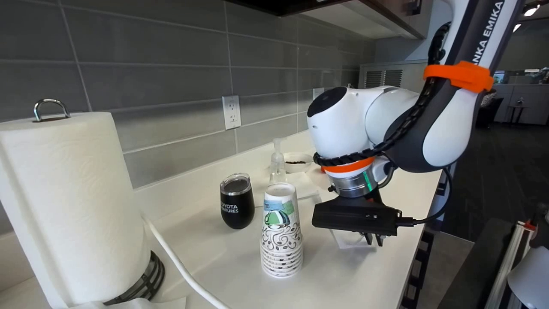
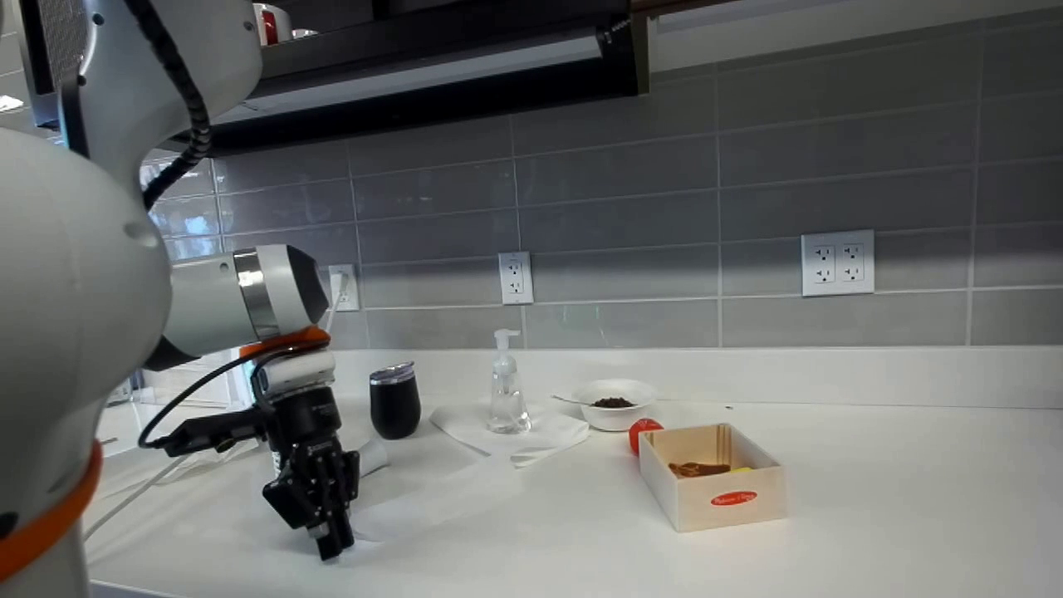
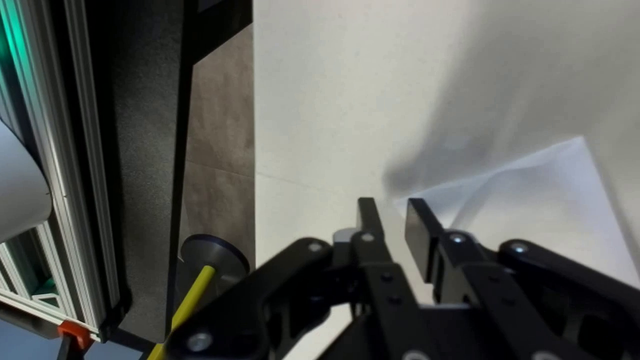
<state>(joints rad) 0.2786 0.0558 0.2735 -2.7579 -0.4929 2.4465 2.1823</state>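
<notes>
My black gripper (image 3: 392,206) points down over the white counter, its jaws parted by a narrow gap. Nothing sits between the fingers (image 3: 419,225). Beside and partly beneath them lies a thin white napkin (image 3: 555,200), one corner close to the fingertips; whether they touch it I cannot tell. In an exterior view the gripper (image 1: 374,240) is low at the napkin (image 1: 348,241), to the right of a stack of patterned paper cups (image 1: 281,227). From another angle the gripper (image 2: 335,540) reaches down close to the counter and hides most of that stack.
A black tumbler (image 1: 237,204), soap bottle (image 2: 507,399) and white bowl (image 2: 610,419) stand toward the wall. A red round thing (image 2: 642,432) touches or adjoins a wooden box (image 2: 722,505). A paper towel roll (image 1: 73,206) and white cable (image 1: 182,266) lie nearby. The counter edge (image 3: 255,140) is close.
</notes>
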